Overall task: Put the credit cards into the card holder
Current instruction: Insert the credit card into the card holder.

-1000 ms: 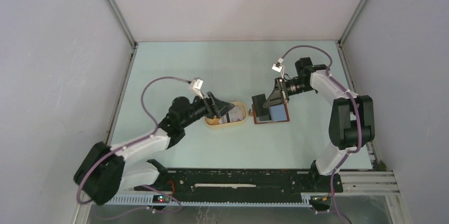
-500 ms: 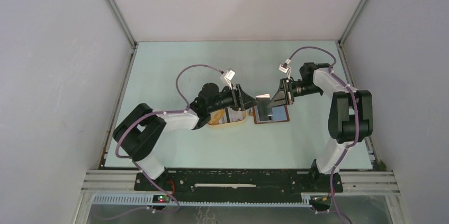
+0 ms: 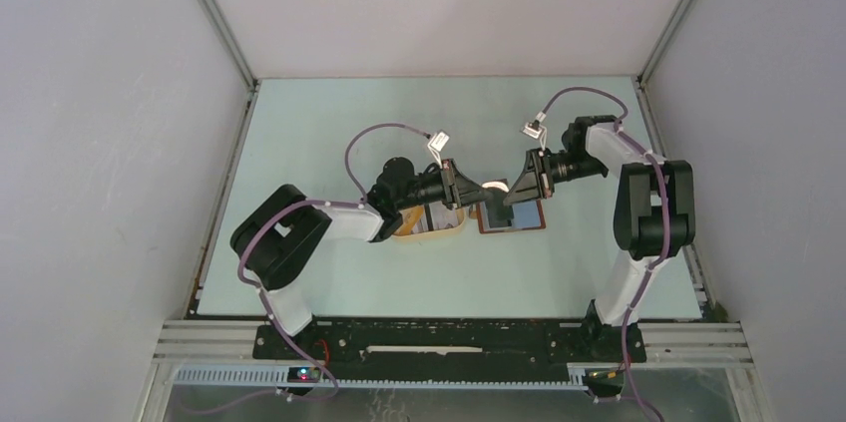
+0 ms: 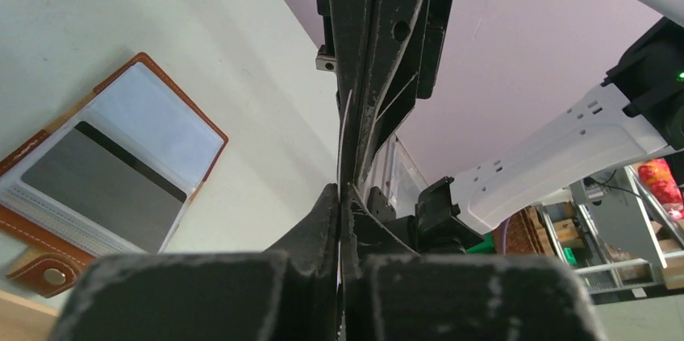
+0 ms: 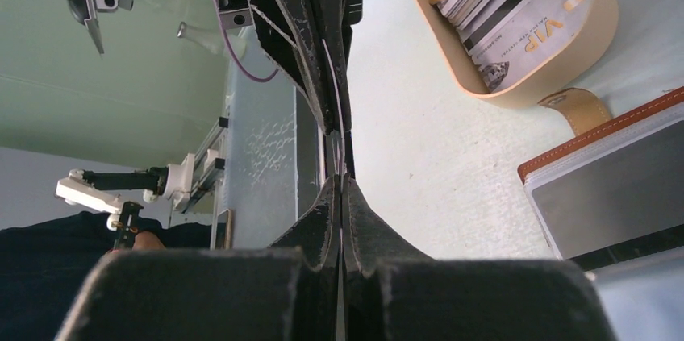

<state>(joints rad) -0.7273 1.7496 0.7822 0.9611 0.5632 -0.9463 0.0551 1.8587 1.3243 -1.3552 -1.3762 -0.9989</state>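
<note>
- Pale tabletop (image 3: 329, 143) is bearing the open reddish-brown leather card holder (image 3: 527, 218).
- Aloft near it, left gripper (image 4: 340, 200) and right gripper (image 5: 339, 188) are both pinching one thin dark credit card (image 3: 494, 186) by its faces.
- I'm judging it stiff, slick.

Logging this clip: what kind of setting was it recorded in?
Most likely a lab robot cell. A pale green table is boxed in by plain white panels, with a black robot mounting rail at its near edge. The left wrist view shows cluttered workshop shelving beyond.
</note>
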